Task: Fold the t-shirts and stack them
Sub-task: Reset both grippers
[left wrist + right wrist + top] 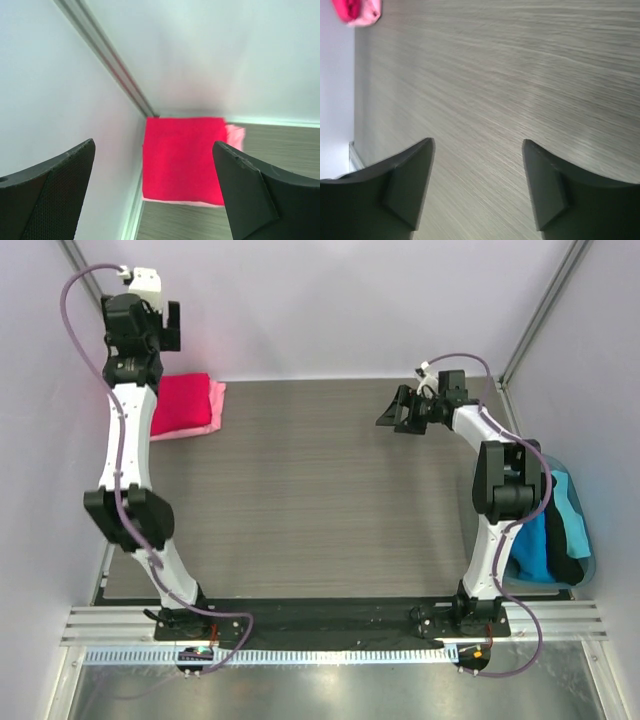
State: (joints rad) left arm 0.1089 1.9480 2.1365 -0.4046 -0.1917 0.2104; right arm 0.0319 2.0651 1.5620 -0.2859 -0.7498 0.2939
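The crimson-red t-shirt lies folded on top of the folded light pink t-shirt at the table's far left corner. In the left wrist view the red t-shirt covers the pink t-shirt, which shows only as an edge. My left gripper is raised above that stack, open and empty; in its own view the left gripper frames the stack below. My right gripper is open and empty over bare table at the far right; in its own view the right gripper is above wood grain, with the stack far off.
A clear bin off the table's right edge holds blue, teal and black cloth. White walls and metal frame posts close in the back and sides. The grey wood table lies between the arms.
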